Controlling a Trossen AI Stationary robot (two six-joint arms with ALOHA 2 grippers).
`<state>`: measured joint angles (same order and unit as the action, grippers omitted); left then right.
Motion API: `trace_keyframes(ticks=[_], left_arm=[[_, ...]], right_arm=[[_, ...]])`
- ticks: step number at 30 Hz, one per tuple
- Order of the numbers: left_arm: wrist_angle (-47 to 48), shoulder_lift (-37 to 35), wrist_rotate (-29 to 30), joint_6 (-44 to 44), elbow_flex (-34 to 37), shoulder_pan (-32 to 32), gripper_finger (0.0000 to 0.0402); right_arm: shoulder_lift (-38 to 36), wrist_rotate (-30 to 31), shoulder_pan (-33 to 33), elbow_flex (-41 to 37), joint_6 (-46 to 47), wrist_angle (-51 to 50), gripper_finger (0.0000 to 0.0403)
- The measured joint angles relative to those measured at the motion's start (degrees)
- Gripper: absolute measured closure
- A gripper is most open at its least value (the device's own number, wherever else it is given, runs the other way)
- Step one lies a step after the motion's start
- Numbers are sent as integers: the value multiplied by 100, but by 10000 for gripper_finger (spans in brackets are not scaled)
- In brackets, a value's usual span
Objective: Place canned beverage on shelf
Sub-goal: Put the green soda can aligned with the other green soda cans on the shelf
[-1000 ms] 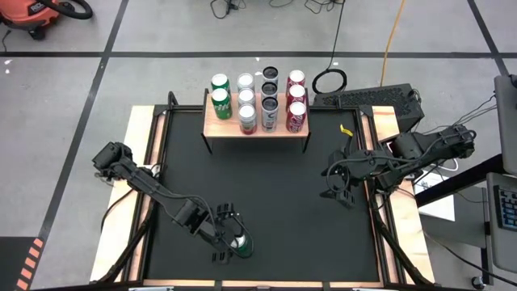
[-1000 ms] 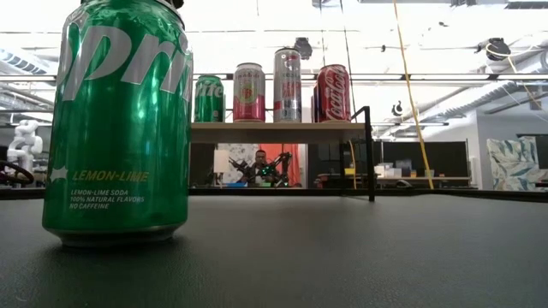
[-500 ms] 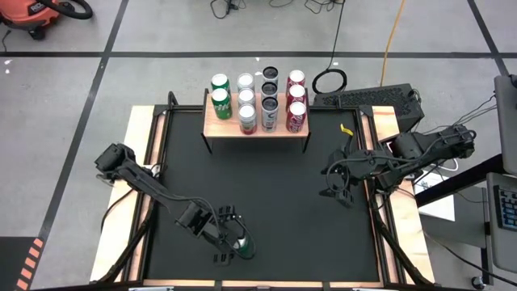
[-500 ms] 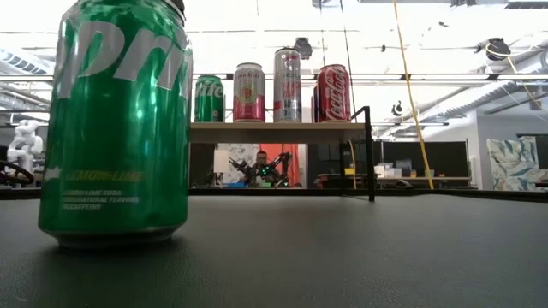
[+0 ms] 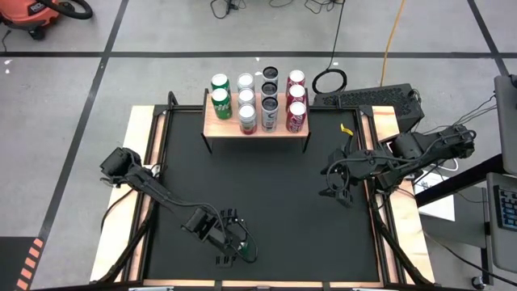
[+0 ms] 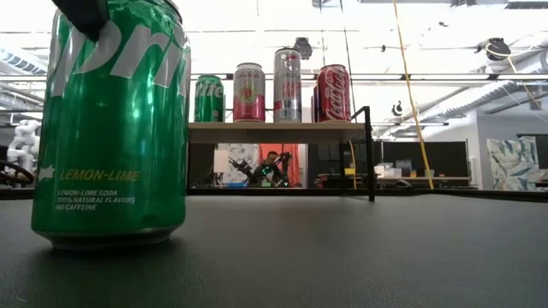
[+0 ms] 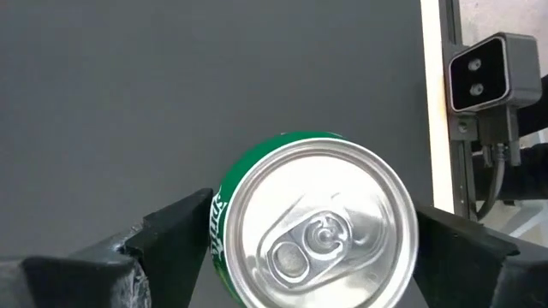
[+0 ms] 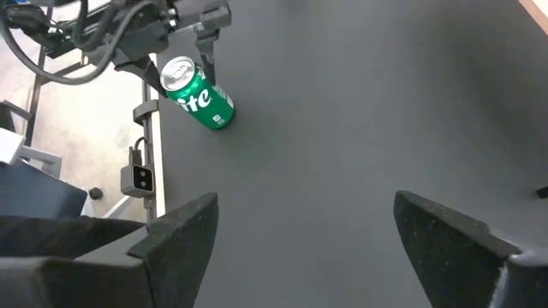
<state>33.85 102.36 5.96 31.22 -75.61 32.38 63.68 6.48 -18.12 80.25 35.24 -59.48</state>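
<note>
Now left gripper straddles the green can upright at counter's near edge, jaws wide, not gripping; close squarely mid-can, lift toward shelf; right gripper waits, open, empty.

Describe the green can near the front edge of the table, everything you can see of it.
The green can is a lemon-lime soda can, shiny green metal with white lettering and a silver top whose tab is unopened. It stands upright on the black table near its front edge, left of centre, far from the shelf. The left gripper straddles it from above, fingers open at either side; whether they touch it is unclear.
</note>
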Motion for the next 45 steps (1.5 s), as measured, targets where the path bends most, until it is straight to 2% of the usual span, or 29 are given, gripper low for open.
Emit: trace_keyframes(ticks=[3, 11, 22, 33, 39, 45], left_arm=[[1, 14, -5, 16, 0, -2, 56], [-1, 12, -3, 304, 0, -4, 108], [80, 5, -56, 455, -292, -22, 114], [1900, -5, -30, 44, -1748, -446, 116], [2297, -10, -43, -404, -2680, -839, 116], [2300, -12, -126, -771, -3596, -1260, 116]], right_arm=[[0, 0, 1, 0, 4, 6, 71], [0, 11, 1, 0, 4, 6, 71], [0, 120, 1, 0, 2, 9, 71], [2, 103, 1, 0, -261, 1171, 71], [142, 75, -7, 0, -339, 1741, 71], [448, -300, -142, 0, -254, 1923, 71]])
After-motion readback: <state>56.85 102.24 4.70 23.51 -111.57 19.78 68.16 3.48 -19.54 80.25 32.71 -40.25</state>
